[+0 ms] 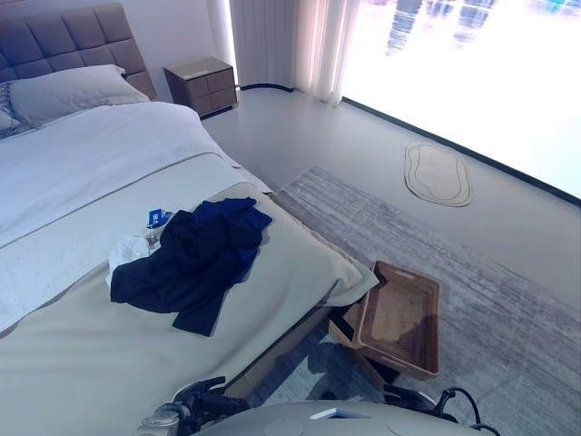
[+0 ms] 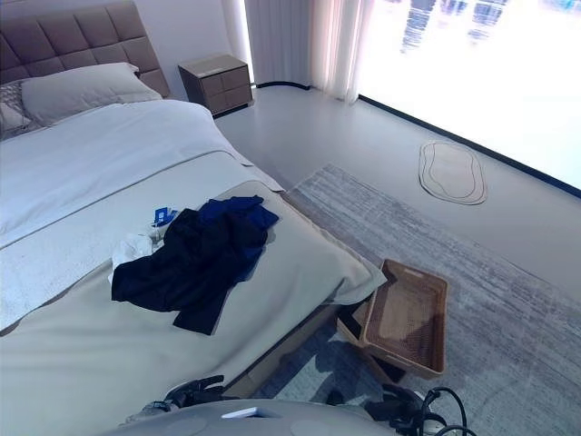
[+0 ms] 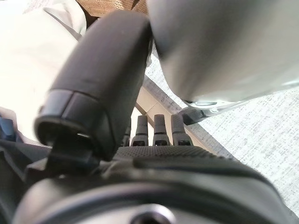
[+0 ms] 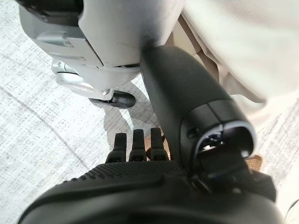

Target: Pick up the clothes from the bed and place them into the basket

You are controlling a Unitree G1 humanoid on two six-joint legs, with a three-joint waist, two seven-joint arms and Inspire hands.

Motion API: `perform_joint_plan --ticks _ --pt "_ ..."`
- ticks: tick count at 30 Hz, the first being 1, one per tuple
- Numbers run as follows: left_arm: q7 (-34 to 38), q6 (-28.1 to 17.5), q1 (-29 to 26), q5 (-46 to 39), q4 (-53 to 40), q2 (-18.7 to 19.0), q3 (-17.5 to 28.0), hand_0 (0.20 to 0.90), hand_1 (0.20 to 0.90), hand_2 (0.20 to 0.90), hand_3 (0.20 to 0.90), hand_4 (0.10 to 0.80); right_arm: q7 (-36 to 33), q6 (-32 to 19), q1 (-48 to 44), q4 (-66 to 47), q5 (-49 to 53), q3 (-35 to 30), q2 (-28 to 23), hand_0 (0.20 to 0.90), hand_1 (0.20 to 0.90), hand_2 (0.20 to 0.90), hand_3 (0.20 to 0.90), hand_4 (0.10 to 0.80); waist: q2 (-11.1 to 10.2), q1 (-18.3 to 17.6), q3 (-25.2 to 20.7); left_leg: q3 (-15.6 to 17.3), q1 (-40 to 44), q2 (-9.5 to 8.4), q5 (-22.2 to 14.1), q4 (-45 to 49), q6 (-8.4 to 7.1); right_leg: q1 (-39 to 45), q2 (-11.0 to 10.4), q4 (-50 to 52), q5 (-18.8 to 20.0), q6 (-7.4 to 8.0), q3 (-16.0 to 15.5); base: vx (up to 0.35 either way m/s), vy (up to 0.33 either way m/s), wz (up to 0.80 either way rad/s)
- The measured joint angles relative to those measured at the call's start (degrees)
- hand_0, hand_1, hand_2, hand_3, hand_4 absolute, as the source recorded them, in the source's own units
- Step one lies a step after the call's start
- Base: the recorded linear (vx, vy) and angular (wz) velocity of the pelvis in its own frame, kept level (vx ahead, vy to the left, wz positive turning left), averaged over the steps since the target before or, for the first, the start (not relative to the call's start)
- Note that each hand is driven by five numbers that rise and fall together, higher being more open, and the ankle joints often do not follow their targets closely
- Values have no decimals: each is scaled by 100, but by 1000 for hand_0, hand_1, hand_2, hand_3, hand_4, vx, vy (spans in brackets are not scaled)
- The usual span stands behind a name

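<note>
A pile of clothes lies on the bed [image 1: 272, 272] near its foot: a dark navy garment [image 1: 195, 263], a blue one [image 1: 231, 213] under its far edge, and a white cloth [image 1: 127, 247] at its left. A brown woven basket [image 1: 399, 318] stands tilted on the floor against the bed's foot corner, empty. My left hand [image 3: 163, 158] hangs low beside the bed, fingers straight, holding nothing. My right hand [image 4: 135, 172] hangs over the rug, fingers straight, holding nothing. Both hands are well short of the clothes.
A grey rug [image 1: 472, 272] covers the floor beside the bed, under the basket. A small oval mat [image 1: 438, 173] lies by the bright window. A nightstand [image 1: 201, 84] stands at the far wall, and a pillow [image 1: 73, 91] lies at the headboard.
</note>
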Motion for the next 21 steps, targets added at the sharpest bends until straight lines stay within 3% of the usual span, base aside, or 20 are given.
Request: perform_joint_plan --ticks 16,21 --pt "-47 203 -27 -60 -4 2 6 900 900 900 900 800 -23 5 6 14 37 -3 -16 900 900 900 900 800 50 21 10 -25 40 10 -2 -1 -4 61 -5 0 -1 -1 -33 5 2 0" --pt "-47 202 -16 -60 -4 1 10 900 900 900 900 800 -2 10 46 54 613 -158 7 900 900 900 900 800 56 49 -19 -49 49 9 -1 -1 -3 82 -6 0 -1 -2 -50 47 16 2"
